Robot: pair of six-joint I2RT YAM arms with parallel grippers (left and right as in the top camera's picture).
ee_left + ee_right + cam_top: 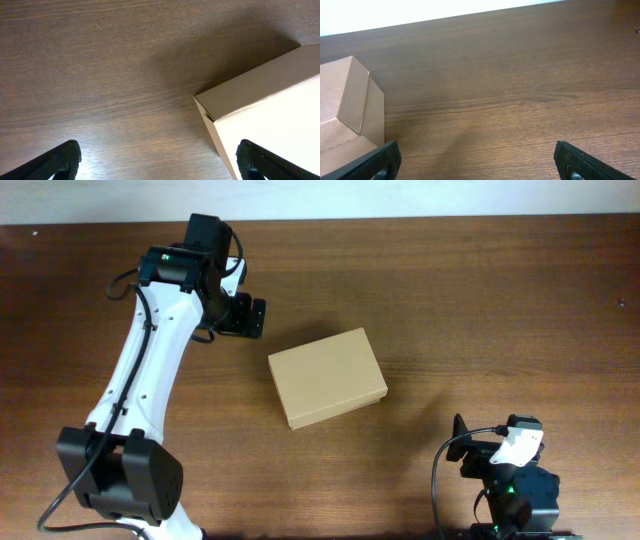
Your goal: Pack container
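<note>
The left gripper [159, 152] hangs with its jaws spread wide and empty, just beside a corner of the small rectangular tan cardboard box [327, 377]. The box lies about the middle of the dark brown wooden worktop [480, 290], skewed to its edges, flap lid shut. The right gripper [477, 150], likewise spread and empty, sits by the near edge toward the right corner, well apart from the box.

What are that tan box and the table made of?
The box looks like plain matte cardboard: tan, unprinted, with folded flap edges. The table shows dark brown wood grain with a slight sheen; whether solid wood or laminate, I cannot tell.
</note>
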